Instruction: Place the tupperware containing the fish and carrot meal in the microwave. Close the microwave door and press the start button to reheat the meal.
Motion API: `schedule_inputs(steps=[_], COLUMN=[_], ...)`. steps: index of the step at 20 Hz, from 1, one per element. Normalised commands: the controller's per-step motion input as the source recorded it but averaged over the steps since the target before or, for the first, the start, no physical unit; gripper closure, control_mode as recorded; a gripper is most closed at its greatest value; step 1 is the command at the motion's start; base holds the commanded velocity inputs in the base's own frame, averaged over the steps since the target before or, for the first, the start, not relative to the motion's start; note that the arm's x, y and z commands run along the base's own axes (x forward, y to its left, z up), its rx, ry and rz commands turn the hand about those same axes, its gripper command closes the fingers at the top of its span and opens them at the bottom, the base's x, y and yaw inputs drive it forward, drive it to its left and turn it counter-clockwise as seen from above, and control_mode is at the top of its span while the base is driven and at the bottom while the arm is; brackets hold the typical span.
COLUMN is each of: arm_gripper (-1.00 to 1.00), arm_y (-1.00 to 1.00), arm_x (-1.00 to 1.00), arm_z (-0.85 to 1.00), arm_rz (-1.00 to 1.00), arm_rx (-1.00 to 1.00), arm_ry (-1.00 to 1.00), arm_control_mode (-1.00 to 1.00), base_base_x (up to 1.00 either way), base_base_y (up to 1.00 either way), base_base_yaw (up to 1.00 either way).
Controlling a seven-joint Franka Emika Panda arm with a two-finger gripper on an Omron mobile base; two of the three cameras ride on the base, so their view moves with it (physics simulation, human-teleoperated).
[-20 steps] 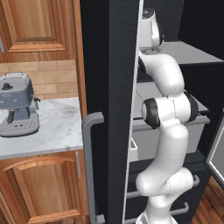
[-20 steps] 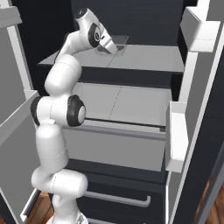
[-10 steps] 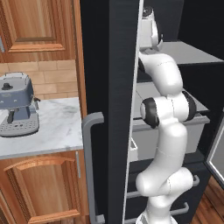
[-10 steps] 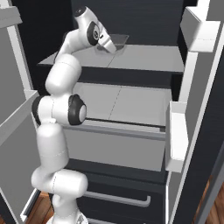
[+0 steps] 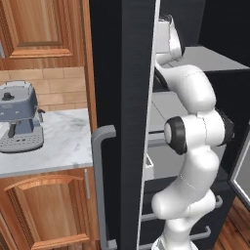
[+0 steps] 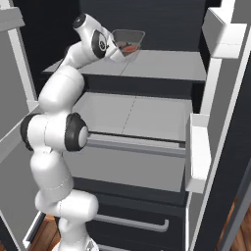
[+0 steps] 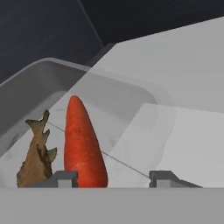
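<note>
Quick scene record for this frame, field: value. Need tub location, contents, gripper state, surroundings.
location: open fridge interior, base parked in front
tupperware: tilted above the top shelf, at the gripper; whether it touches the shelf I cannot tell
contents: carrot and brownish fish side by side inside the tub
gripper: right at the tub's near rim, fingertips spread at the bottom of the hand view; a grip cannot be confirmed
fridge door: open, grey handle
left counter: coffee machine on marble top
</note>
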Motion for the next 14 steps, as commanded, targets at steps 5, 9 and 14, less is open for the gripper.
schedule_inputs(steps=[5,9,14], arm_gripper=[1.00,1.00,1.00], arm_y=[0.00,-0.08,-0.13], arm_x=[-0.97,-1.00,-1.00], arm_z=[0.34,0.30,0.01], arm_rz=[0.00,0.00,0.04], arm_rx=[0.00,0.05,0.02], arm_ry=[0.02,0.02,0.10], arm_control_mode=[-1.00,-1.00,-1.00], base_base_x=[0.00,0.00,0.00], base_base_y=[0.00,0.00,0.00], base_base_yaw=[0.00,0.00,0.00])
